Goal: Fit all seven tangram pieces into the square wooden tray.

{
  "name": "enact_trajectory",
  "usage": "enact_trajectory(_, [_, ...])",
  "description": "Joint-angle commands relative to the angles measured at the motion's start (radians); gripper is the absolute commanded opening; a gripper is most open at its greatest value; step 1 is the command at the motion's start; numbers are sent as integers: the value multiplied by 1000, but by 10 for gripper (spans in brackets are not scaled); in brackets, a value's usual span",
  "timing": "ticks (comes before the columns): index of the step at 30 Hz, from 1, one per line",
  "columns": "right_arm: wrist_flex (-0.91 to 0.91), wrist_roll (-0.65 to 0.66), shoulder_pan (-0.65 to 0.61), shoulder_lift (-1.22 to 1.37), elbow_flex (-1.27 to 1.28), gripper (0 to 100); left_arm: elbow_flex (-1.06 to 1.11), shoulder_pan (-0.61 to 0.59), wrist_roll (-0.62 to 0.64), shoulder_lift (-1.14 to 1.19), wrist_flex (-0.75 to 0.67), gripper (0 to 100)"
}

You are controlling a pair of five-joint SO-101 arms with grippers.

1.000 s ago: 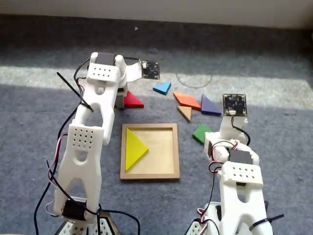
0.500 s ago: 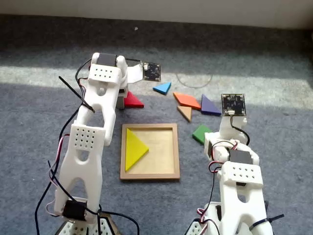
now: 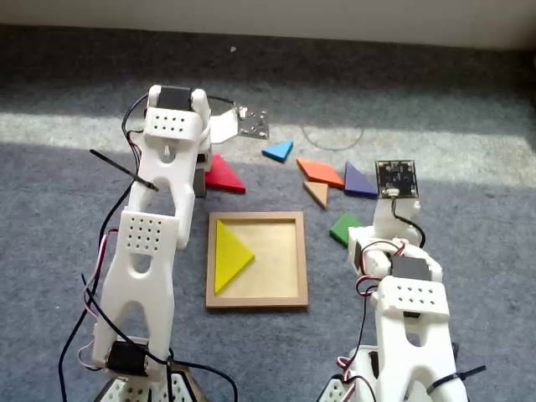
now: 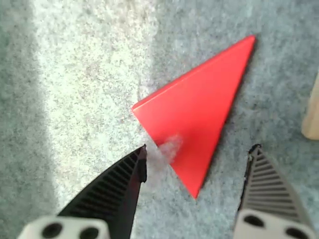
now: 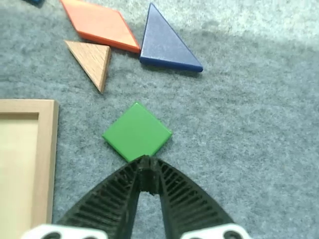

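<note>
The square wooden tray [image 3: 256, 300] lies between the arms with a yellow triangle [image 3: 230, 254] in its left half. My left gripper [image 4: 199, 149] hangs open over a red triangle [image 4: 199, 109], one finger on each side of its narrow corner. The red triangle [image 3: 226, 177] lies on the carpet just beyond the tray's far left corner. My right gripper [image 5: 146, 163] is shut and empty, its tips at the near corner of a green square [image 5: 137, 131]. The green square [image 3: 343, 228] sits right of the tray.
Beyond the tray lie a blue triangle [image 3: 278, 151], an orange parallelogram [image 3: 321, 172], a purple triangle [image 3: 360, 180] and a small wooden triangle [image 3: 316, 193]. The tray's rim [image 5: 46, 149] is close beside the right gripper. Grey carpet covers the floor.
The left arm has shifted a little to the left and away, uncovering more of the red triangle. The right arm has barely moved.
</note>
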Motion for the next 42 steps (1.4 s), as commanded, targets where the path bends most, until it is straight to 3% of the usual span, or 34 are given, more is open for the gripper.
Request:
enact_trajectory(1, [-19, 11, -10, -25, -8, 11, -113, -2, 64, -27, 8, 317])
enact_trajectory(6, [-19, 11, -10, -25, -8, 11, -222, 19, 222, -25, -14, 316])
enact_trajectory(15, [-19, 12, -10, -25, -7, 11, -239, 18, 677, 36, -302, 316])
enact_trajectory(19, [-19, 12, -10, -25, -7, 11, -242, 19, 795, 122, -342, 316])
enact_trajectory(29, [-19, 12, -10, -25, -7, 11, -242, -70, 809, 193, -324, 316])
enact_trajectory(37, [-19, 12, -10, -25, -7, 11, -242, -147, 727, 159, -48, 315])
enact_trajectory(42, [-19, 12, -10, -25, -7, 11, -242, -191, 732, 114, -6, 284])
